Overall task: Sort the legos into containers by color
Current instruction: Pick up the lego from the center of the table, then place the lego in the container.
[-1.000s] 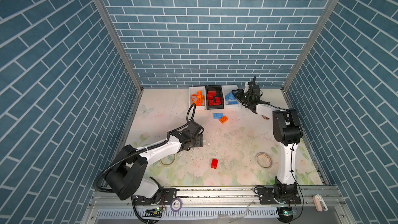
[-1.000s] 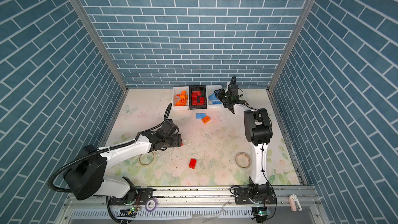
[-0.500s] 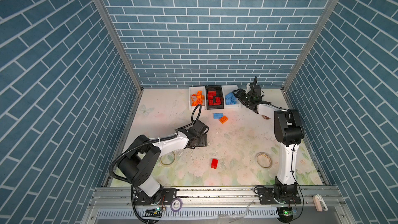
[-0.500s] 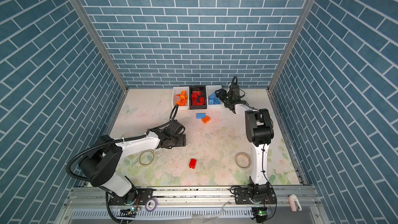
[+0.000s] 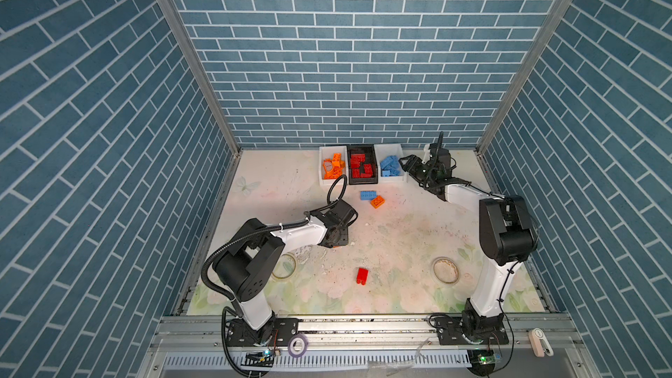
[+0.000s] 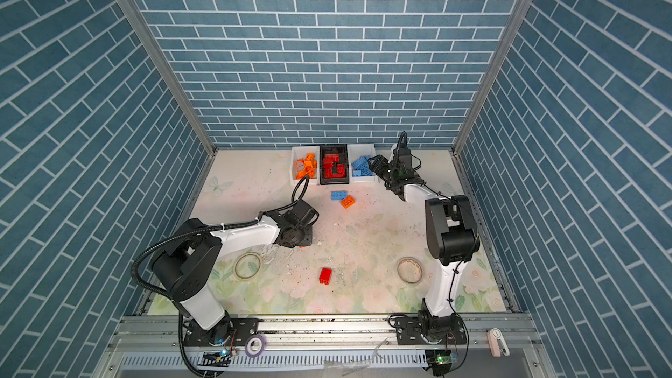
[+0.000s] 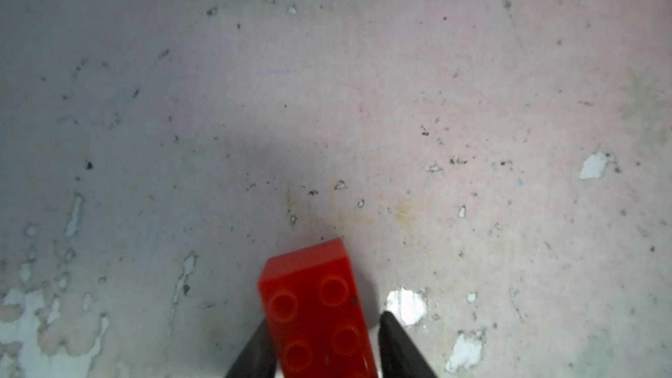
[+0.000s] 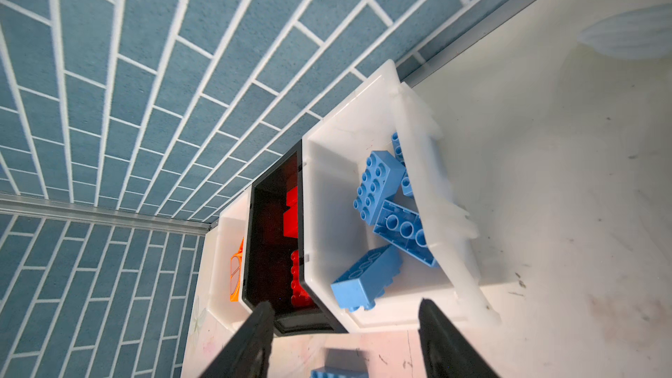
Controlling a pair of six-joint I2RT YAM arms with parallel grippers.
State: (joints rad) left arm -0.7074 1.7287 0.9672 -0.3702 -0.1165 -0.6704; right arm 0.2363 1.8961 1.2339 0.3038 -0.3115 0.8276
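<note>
Near the middle of the counter (image 5: 400, 234) the left arm (image 5: 298, 232) is bent down low. The left jaws stand close on both sides of a red brick (image 7: 312, 307), which has its studs facing up. One finger (image 7: 254, 350) is against the brick. The other is just beside it, with a thin strip of counter showing between, so I cannot tell if the brick is really pinched.

At the back wall three containers stand in a row. There is a white bin (image 5: 332, 186) with orange legos (image 5: 332, 167), a black bin (image 5: 362, 181) with red legos (image 5: 360, 167), and a second white bin (image 5: 389, 149) with blue legos (image 5: 389, 167). The right jaws hang right beside this last bin, pointed toward it. They are wide apart and nothing is between them.

In front of the black bin a blue brick (image 5: 368, 195) and an orange brick (image 5: 378, 201) lie just beside each other. A loose red brick (image 5: 362, 276) lies nearer the front rail, between two tape rolls (image 5: 283, 266).
</note>
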